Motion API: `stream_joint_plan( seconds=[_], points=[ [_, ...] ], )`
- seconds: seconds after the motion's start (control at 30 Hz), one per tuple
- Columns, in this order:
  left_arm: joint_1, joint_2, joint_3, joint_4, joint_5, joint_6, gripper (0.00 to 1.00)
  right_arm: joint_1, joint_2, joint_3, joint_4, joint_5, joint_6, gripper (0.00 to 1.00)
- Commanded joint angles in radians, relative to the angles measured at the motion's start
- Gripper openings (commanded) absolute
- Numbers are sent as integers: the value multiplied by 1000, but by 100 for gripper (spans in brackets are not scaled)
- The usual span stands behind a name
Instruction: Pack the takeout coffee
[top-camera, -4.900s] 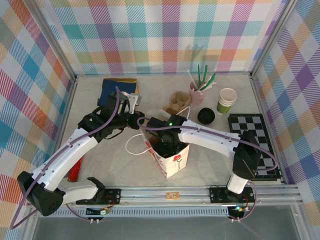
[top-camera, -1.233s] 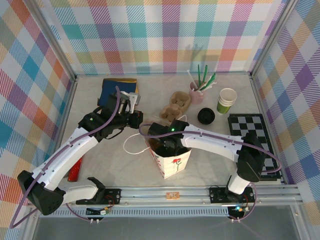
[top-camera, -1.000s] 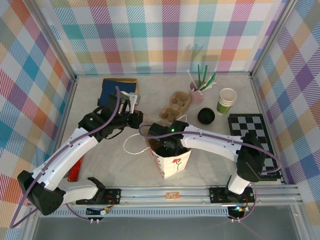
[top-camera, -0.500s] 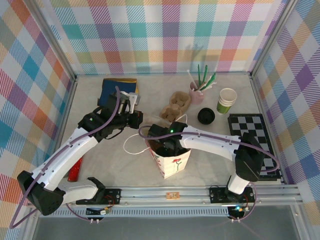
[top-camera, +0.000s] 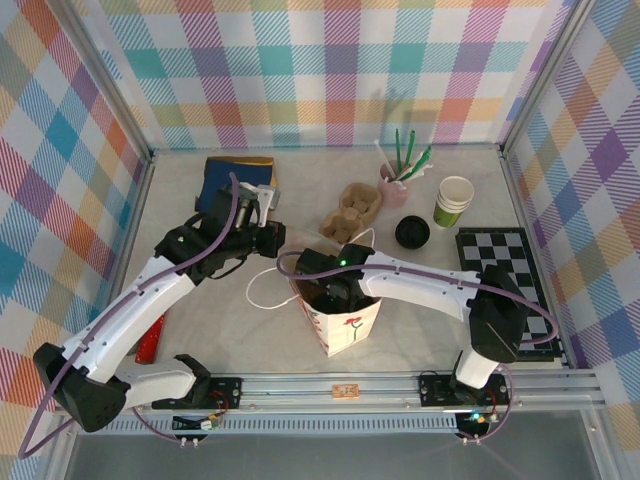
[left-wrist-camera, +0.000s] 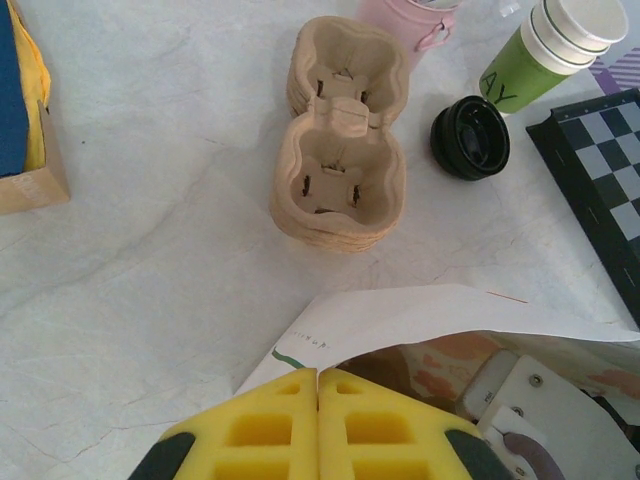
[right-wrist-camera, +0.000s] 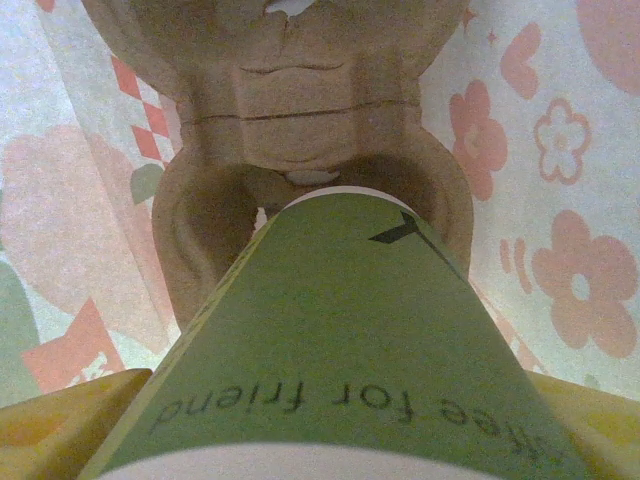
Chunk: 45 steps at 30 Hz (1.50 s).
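The takeout coffee (right-wrist-camera: 330, 340) is a green paper cup printed "for friend"; its lid is out of view. My right gripper (right-wrist-camera: 330, 445) is shut on it, a yellow pad (right-wrist-camera: 60, 420) at each side. The cup's base sits in a pocket of a brown cardboard carrier (right-wrist-camera: 300, 100) at the bottom of the flowered paper bag (top-camera: 352, 322). In the top view my right gripper (top-camera: 335, 290) reaches down inside the bag. My left gripper (left-wrist-camera: 319, 370) (top-camera: 278, 242) is shut, pinching the bag's white rim (left-wrist-camera: 420, 310) at its far-left corner.
Behind the bag lie a stack of cardboard carriers (top-camera: 352, 208) (left-wrist-camera: 338, 170), a black lid (top-camera: 412, 232) (left-wrist-camera: 470, 137), a lidless green cup (top-camera: 453, 200) (left-wrist-camera: 545, 55) and a pink pot of sticks (top-camera: 393, 185). A checkerboard (top-camera: 505, 275) lies right, a blue-and-yellow box (top-camera: 232, 180) back left, a red object (top-camera: 150, 340) near left.
Since the earliest frame my right arm has edged slightly down inside the bag. Over the last second nothing has visibly moved.
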Motion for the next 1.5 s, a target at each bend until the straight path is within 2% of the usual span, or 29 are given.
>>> stream_joint_plan(
  seconds=[0.0,1.47],
  points=[
    [-3,-33,21,5,-22,-19,7,1,24,-16,-14,17,-6,29],
    [-3,-35,3,24,-4,-28,7,1,72,-27,63,-19,-16,28]
  ],
)
